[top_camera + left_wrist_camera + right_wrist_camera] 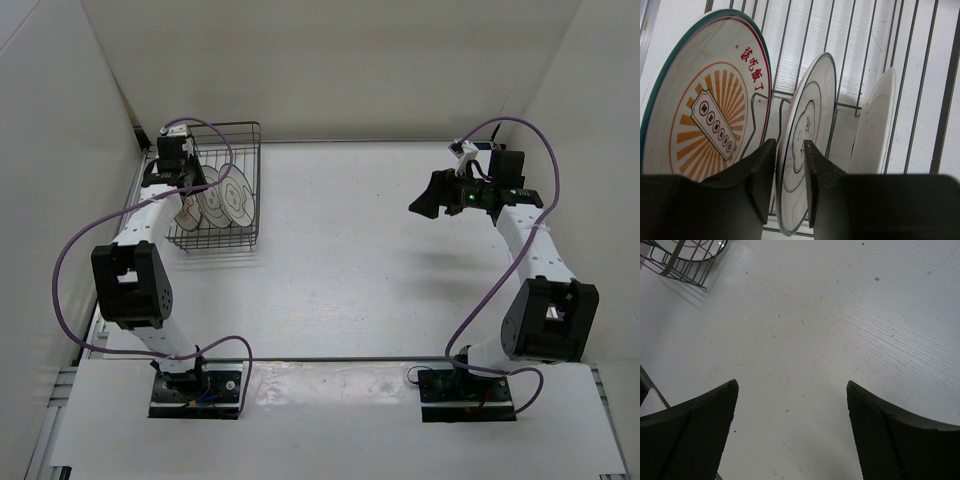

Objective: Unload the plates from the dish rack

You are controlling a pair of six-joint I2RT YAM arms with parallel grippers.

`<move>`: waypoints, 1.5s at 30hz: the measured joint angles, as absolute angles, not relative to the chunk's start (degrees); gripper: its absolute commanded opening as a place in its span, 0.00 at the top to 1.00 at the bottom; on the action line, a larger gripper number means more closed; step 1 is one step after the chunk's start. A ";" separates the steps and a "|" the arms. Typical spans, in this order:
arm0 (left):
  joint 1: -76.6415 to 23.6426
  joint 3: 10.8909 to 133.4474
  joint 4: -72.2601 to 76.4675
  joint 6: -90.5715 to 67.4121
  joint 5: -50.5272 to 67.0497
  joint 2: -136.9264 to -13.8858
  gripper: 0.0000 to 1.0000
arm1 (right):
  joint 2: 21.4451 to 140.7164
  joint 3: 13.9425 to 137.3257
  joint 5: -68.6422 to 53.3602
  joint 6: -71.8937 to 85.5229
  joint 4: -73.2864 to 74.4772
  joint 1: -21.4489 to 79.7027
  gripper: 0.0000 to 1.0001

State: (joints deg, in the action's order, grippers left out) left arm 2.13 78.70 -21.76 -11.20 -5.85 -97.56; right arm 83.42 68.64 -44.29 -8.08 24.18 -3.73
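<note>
My left arm reaches forward and to the left, into the far-left corner of the bench. Its wrist hangs over the far-left end of the dish rack. My left jaws point down among the plates and are closing around the rim of the middle plate. One finger is on its back side and the other on its face side.

Three plates stand upright on edge in the rack's slots, side by side. The sunburst plate is nearest my left finger. It is white with orange rays around a small label, red characters near the top, a thin red ring and a dark green rim. The middle plate is white, with a dark rim and a dark outlined motif at its centre. Its lower edge sits down between the rack wires. The third plate stands just beyond it. I see it almost edge-on, plain white from this side.

My right arm is on the right side of the bench, well apart from the rack. Its elbow is bent and its wrist is raised, pointing left toward the middle. My right jaws are spread wide, with bare bench between the fingers and nothing held. From that wrist, only a corner of the rack shows.
</note>
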 measured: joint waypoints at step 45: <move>-8.64 100.16 -17.32 11.07 -20.10 -94.15 0.99 | 87.02 70.52 -46.11 -7.84 27.27 -3.73 0.10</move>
State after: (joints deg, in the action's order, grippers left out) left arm -8.64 100.16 -17.32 11.07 -20.10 -94.15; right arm 87.02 70.52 -46.11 -7.84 27.27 -3.73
